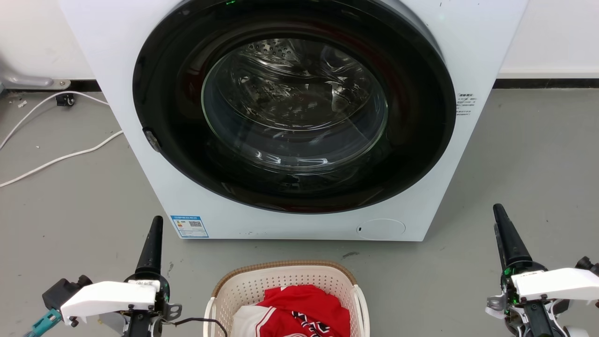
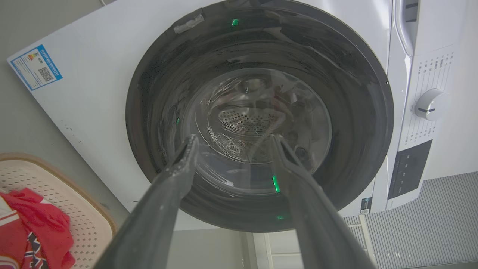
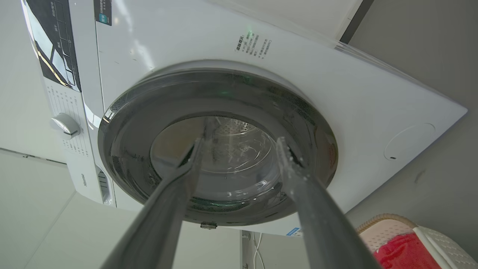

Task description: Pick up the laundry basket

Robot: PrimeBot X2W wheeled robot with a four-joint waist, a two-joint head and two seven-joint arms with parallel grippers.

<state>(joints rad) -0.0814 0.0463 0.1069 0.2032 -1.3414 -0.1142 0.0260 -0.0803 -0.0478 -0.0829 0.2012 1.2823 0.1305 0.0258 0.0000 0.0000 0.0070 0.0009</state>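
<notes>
Room: a grey floor is spreading out before a white washing machine, whose round door is sitting shut.
Basket: the laundry basket is sitting on the floor just in front of the machine, between the two arms, and is carrying a red garment.
Long axis: its near end is running out of the head view, so I cannot tell.
Nearer arm: the left gripper is hovering closer to the basket's side, while the right gripper is hanging well apart from it.
Pincers: both are standing with fingers spread, gripping nothing and aiming at the door.
Coming move: each is likely needing to swing inward and down.
</notes>
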